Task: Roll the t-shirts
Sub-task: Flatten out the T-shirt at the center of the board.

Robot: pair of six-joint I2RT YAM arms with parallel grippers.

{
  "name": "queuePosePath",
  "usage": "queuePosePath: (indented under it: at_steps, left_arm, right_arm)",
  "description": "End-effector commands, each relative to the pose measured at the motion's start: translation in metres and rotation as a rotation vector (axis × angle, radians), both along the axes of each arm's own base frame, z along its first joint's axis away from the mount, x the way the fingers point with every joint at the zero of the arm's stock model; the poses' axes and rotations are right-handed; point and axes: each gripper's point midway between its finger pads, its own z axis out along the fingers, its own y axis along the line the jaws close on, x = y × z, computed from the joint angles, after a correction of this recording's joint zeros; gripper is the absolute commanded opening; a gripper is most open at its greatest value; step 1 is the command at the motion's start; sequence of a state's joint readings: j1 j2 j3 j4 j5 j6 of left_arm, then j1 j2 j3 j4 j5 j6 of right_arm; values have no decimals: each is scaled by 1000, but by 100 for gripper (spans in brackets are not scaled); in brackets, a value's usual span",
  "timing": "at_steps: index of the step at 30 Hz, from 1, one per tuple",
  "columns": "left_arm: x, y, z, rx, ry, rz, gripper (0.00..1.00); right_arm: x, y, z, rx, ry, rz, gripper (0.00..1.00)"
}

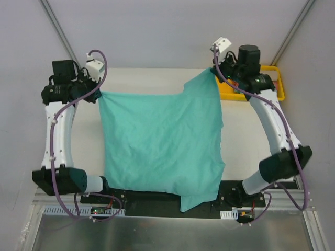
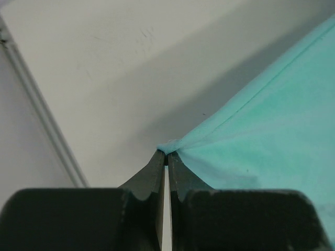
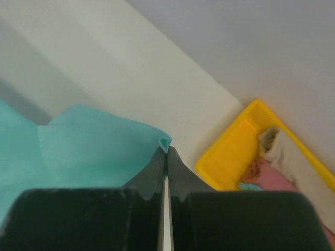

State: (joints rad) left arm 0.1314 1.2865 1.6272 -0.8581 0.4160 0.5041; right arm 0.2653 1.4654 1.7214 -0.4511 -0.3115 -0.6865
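A sea-green t-shirt (image 1: 162,141) hangs stretched between my two grippers above the table, its lower edge drooping over the near table edge. My left gripper (image 1: 98,94) is shut on the shirt's far left corner; in the left wrist view the gripper (image 2: 167,153) pinches a bunched tip of the cloth (image 2: 272,120). My right gripper (image 1: 213,70) is shut on the far right corner, held a little higher; in the right wrist view the gripper (image 3: 166,150) clamps a small fold of the shirt (image 3: 89,141). A tan shirt (image 3: 285,151), a pink shirt (image 3: 269,175) and a bit of sky-blue cloth (image 3: 250,186) lie in the tray.
A yellow plastic tray (image 1: 277,78) stands at the back right, behind my right arm; it also shows in the right wrist view (image 3: 235,151). The white table (image 1: 152,78) runs to the back wall. A metal frame rail (image 2: 42,120) borders the table's left side.
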Motion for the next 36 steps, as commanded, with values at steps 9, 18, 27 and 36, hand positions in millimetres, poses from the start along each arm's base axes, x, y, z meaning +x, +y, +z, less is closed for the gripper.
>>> queuePosePath:
  at_steps: [9,18,27,36]
  left_arm:
    - [108,7,-133,-45,306,-81,0]
    - [166,18,-177,-57,356,-41,0]
    - [172,11,-161,-88,316,-63,0]
    - [135,-9,-144,-160,331,-143,0]
  right_arm:
    - [164,36,-150,-131,143,17,1]
    - [239,35,-204,-220,45,-106,1]
    - [203,33,-178,-224,62,-78,1]
    - [119,35,-168,-257,176,11,1]
